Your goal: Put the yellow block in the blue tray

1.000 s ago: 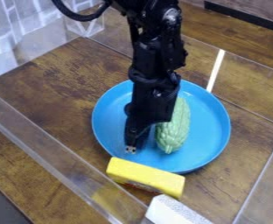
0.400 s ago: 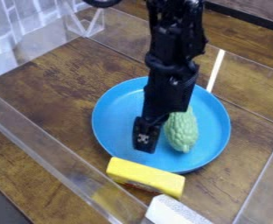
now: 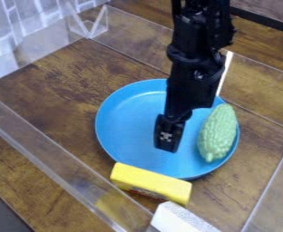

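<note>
The yellow block [image 3: 151, 182] lies flat on the wooden table just in front of the blue tray's near rim, outside the dish. The blue tray [image 3: 122, 124] is a wide round shallow dish at the middle of the table. My gripper [image 3: 169, 136] hangs from the black arm, low over the tray's middle, behind and slightly right of the block and not touching it. Only one dark fingertip [image 3: 167, 139] with a white mark shows, so the gap between the jaws is hidden. Nothing shows in the gripper.
A green bumpy oval lump [image 3: 217, 133] rests on the tray's right side, leaning against the rim, just right of the gripper. A whitish block [image 3: 180, 220] sits at the front edge. Clear plastic walls [image 3: 53, 168] border the table on the left and front.
The arm has swung right across the tray. The green lump has shifted from the tray's middle to its right rim. The yellow block has stayed put.
</note>
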